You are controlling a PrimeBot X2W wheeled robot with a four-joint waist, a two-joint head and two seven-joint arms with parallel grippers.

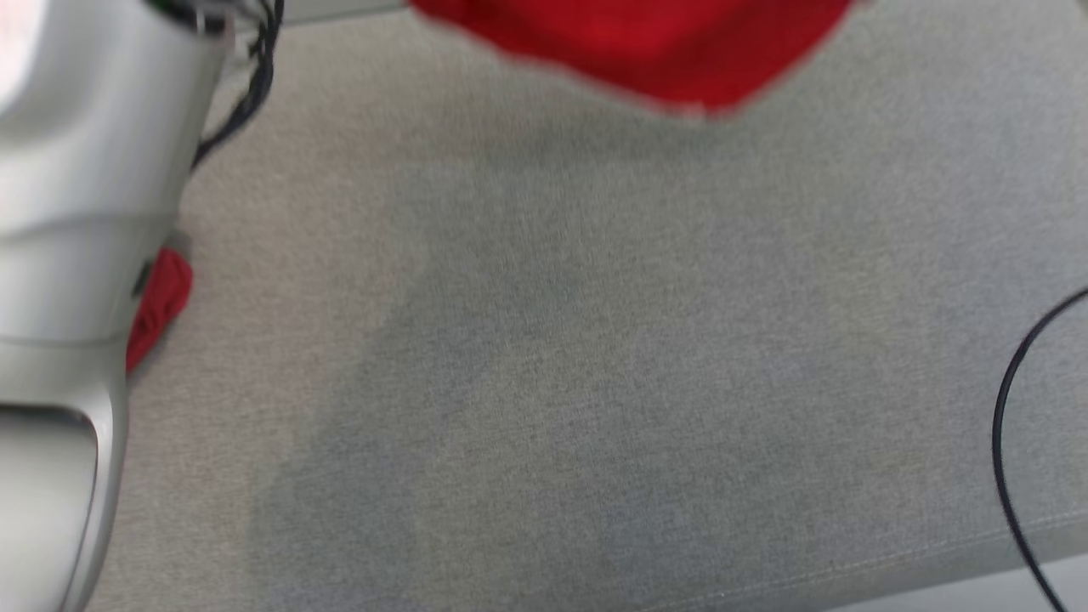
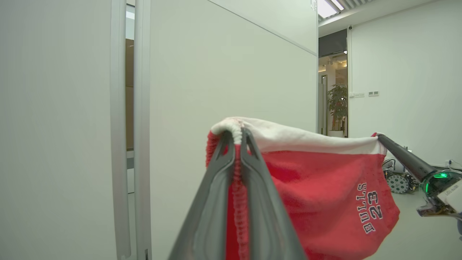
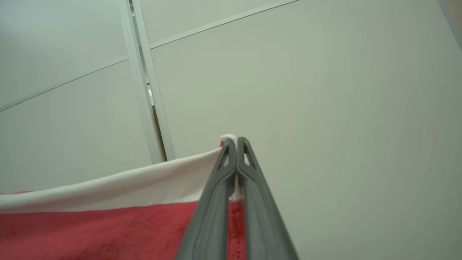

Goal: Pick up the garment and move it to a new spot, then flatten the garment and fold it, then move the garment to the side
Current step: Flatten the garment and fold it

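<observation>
Red fleecy shorts with a white side stripe, held above the grey cloth-covered desk (image 1: 544,357), the stripe stretched between my two tools. My left tool (image 2: 236,139) is clamped on one waistband corner, my right tool (image 3: 236,141) on the leg hem end of the side stripe. For a flat lay, I judge both corners should stay level and taut, with the hanging edge meeting the desk first and the stripe lowered last. Dark print near one leg hem reads "BULLS 23". The pale label (image 2: 455,191) on my right tool is illegible.

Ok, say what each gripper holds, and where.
The red fleecy garment printed BULLS 23: the left gripper pinches one end of its white band, the right gripper the other end.
</observation>
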